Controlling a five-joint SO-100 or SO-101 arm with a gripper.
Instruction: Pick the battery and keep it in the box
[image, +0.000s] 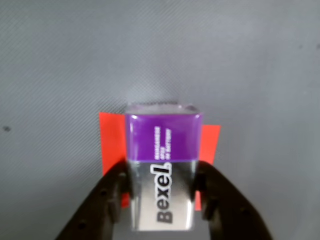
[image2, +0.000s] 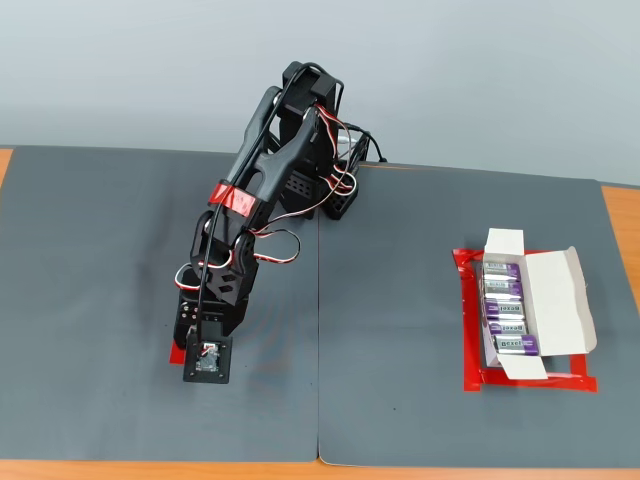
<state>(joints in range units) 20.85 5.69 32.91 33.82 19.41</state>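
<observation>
A grey mat is covering the counter below a pale wall. In the wrist view the tool is holding its two black fingers closed around the battery — silver and purple, lying over a red tape patch. Well apart, at the right of the fixed view, the box is lying open — a row of batteries inside.

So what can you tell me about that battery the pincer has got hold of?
The battery looks blocky in the wrist view, with a glossy purple upper half carrying small white print and a silver lower half lettered "Bexel" in dark type running lengthwise. The black pincer presses its silver half from both sides. Beneath it lies a red patch on the grey mat. The fixed view hides it behind the arm.
</observation>
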